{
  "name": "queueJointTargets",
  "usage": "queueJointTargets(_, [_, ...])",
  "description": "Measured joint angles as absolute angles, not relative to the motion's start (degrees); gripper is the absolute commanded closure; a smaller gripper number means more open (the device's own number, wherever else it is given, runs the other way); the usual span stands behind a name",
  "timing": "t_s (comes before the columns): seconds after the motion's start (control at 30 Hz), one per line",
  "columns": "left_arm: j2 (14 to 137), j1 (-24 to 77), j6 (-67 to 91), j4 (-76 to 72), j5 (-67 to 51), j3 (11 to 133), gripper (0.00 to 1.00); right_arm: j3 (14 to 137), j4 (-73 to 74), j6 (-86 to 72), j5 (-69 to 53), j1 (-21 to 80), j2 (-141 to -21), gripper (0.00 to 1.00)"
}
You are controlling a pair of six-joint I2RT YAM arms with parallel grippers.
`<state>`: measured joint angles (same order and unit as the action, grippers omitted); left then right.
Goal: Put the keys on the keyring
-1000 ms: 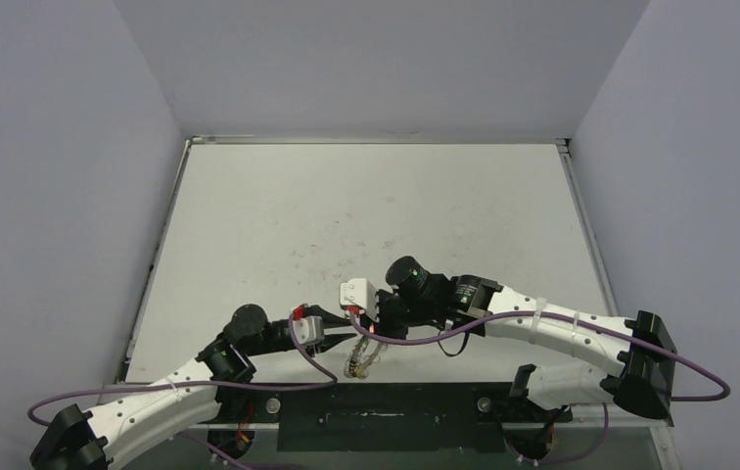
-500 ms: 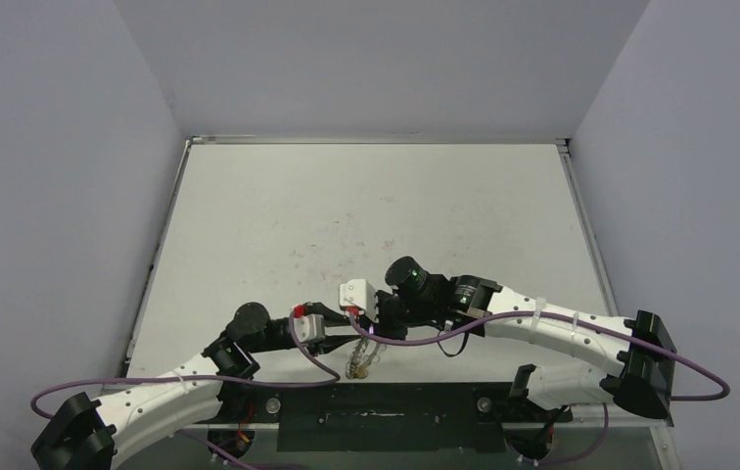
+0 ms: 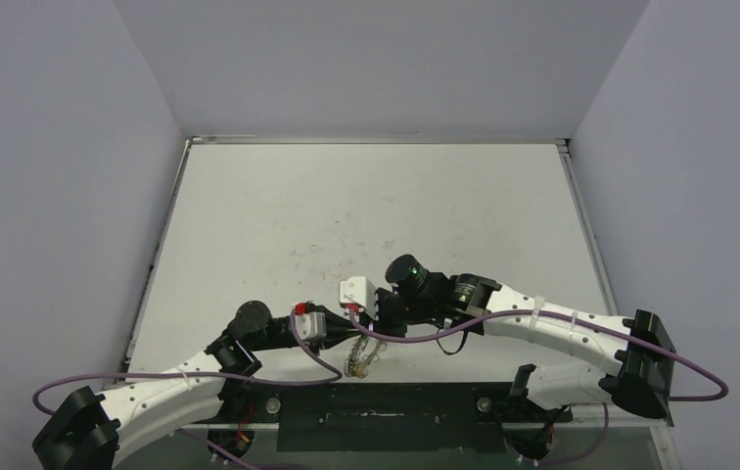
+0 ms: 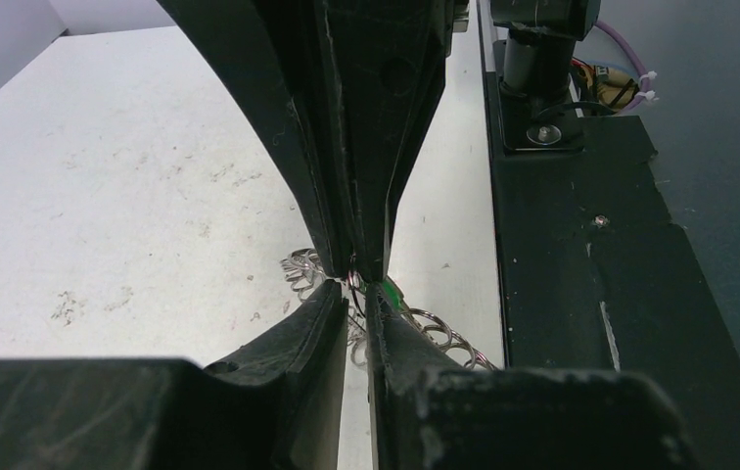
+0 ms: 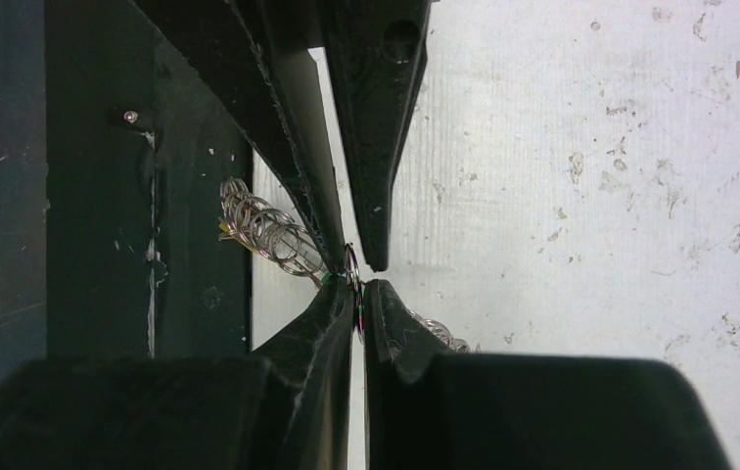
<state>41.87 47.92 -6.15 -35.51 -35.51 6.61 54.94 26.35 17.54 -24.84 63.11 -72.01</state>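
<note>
step in hand: handing the keyring from the right gripper to the left. the keyring (image 5: 268,235) lies at lower centre of the top view. the right gripper (image 5: 356,291) pinches one wire loop. the left gripper (image 4: 354,302) is nearly closed beside the green key (image 4: 389,292); its grasp cannot be told. next move: close the left gripper on the keyring and open the right to let go.

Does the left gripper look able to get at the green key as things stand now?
Probably yes. The left gripper sits tip to tip with the right gripper at the keyring, and the green key shows just beside its finger. The right gripper's fingers crowd that spot, so room is tight.
</note>
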Motion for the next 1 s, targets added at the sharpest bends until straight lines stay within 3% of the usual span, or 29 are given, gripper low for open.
queueJointTargets(0.1, [42.65,47.9,-6.0,-36.32,-35.4,6.72,0.8,54.94,26.48,17.54,-24.86,62.98,-72.01,1.0])
queueJointTargets(0.23, [42.94,47.92,-5.06,-36.6,-35.59,6.74,1.0,54.94,26.33,17.54,-24.8,62.98,-72.05,1.0])
queueJointTargets(0.4, [43.0,47.94,-4.51,-36.36,-35.83,6.74,1.0,54.94,26.39,17.56,-24.62,62.96,-72.16,1.0])
queueJointTargets(0.53, [42.87,47.94,-3.11,-36.38,-35.14,6.74,1.0,54.94,26.22,17.12,-24.36,62.87,-72.16,0.79])
queueJointTargets(0.73, [40.56,47.97,1.41,-36.49,-30.11,6.61,1.0,52.84,21.37,14.63,-24.38,61.04,-71.13,0.55])
queueJointTargets(0.9, [38.5,47.94,4.95,-38.48,-25.47,4.62,1.0,46.06,16.1,11.97,-25.93,56.73,-63.86,0.53])
queueJointTargets(1.0, [38.13,47.94,6.09,-40.18,-24.05,2.81,1.0,42.96,12.62,10.5,-27.44,54.65,-59.61,0.59])
